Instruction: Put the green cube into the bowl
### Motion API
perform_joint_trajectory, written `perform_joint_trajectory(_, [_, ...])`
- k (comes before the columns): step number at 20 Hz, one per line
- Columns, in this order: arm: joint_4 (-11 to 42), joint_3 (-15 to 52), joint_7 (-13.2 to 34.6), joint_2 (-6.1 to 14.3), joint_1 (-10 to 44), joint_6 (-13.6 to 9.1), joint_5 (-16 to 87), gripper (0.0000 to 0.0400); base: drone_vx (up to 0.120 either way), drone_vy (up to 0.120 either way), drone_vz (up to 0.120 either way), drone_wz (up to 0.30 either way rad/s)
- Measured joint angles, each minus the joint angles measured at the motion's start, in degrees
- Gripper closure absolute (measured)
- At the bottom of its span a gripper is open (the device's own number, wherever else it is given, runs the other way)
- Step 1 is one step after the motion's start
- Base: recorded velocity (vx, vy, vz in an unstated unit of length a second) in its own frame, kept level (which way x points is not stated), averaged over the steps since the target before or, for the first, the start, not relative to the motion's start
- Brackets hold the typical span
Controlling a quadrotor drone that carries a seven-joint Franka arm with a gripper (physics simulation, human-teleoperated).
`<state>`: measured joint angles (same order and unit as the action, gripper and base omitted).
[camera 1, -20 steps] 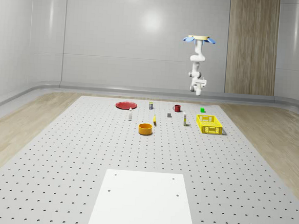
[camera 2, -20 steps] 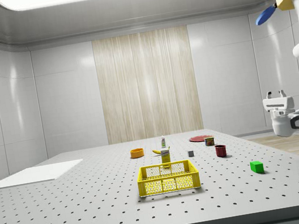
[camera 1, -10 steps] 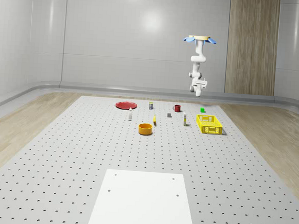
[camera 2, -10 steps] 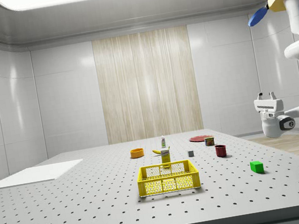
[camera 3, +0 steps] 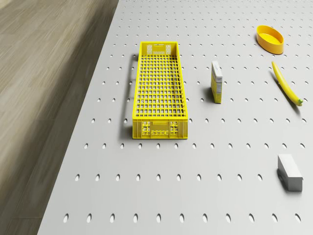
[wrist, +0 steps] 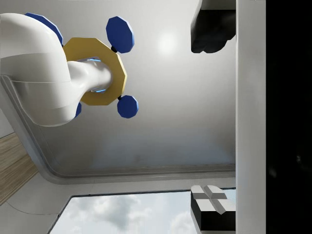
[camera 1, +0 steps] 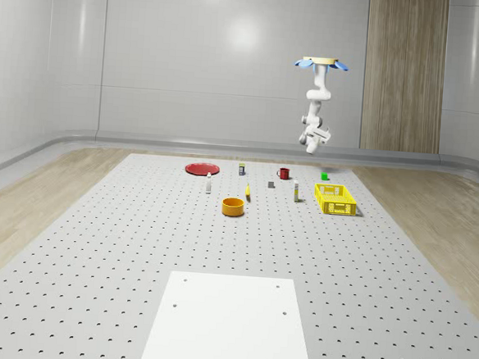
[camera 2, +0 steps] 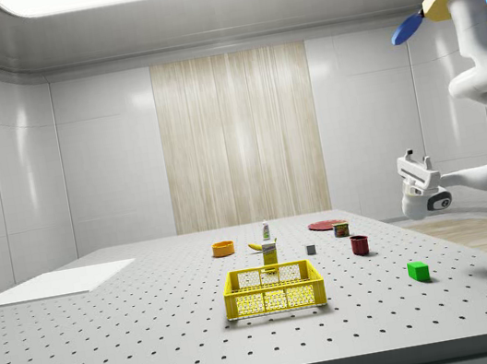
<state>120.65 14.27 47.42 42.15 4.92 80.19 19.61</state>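
In the whole-scene view, I hover high near the tabletop's (camera 1: 136,246) far edge. The green cube (camera 1: 324,176) sits behind the yellow crate (camera 1: 336,199), well apart from the bowl (camera 1: 233,206).

In the side view, the claw (camera 2: 411,165) points up; I cannot tell its state. The cube (camera 2: 417,271) looks small, hard and light, so pinch two flat sides.

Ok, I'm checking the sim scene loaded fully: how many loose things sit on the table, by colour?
Red: 2, plate, mug
Green: 1, cube
Yellow: 2, crate, banana
Orange: 1, bowl
Grey: 1, block
Mixed: 3, bottle, carton, can
Total: 10
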Motion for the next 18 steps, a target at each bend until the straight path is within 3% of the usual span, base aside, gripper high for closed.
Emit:
perform_joint_trajectory(5, [8.66,14.77,4.04,2.03,5.31,1.17,22.35,0.0000,0.120,0.000,-0.120,0.000])
perform_joint_trajectory(10, [26.52,32.61,13.67,6.04,15.35,1.02,54.27,0.0000,0.032,0.000,-0.120,0.000])
perform_joint_trajectory(14, [37.91,43.20,23.86,9.24,27.30,-3.20,75.54,0.0000,0.000,0.000,-0.120,0.000])
perform_joint_trajectory(18, [42.91,49.75,31.82,12.09,38.51,-8.39,87.14,0.0000,0.000,0.000,-0.120,0.000])
